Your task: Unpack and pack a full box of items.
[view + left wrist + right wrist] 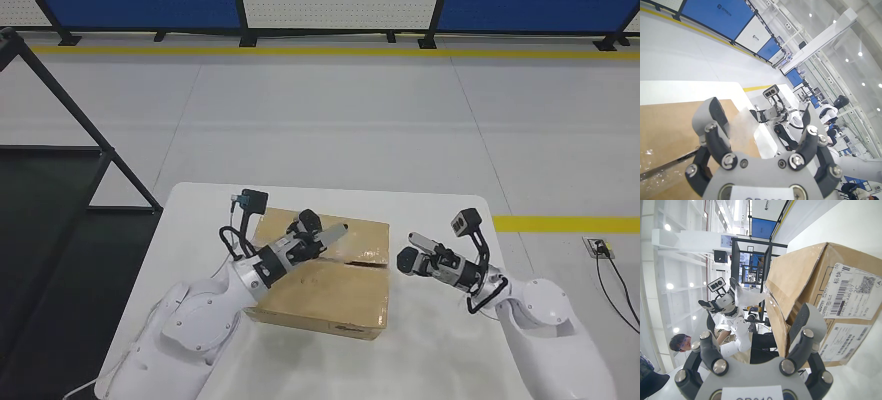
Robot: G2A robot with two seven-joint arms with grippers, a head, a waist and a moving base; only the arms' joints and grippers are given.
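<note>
Left gripper (325, 226), jaws apart, hangs over the cardboard box (330, 295); contents hidden.

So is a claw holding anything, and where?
No: left claw and right claw are open. Clear tape from the box just clings to one left finger.

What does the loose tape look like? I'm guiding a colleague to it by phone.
On the white table sits one cardboard box. From its top edge a crinkled strip of clear tape stretches up to the left gripper. Unlike the flat tape stuck on the box top, it hangs free in the air.
</note>
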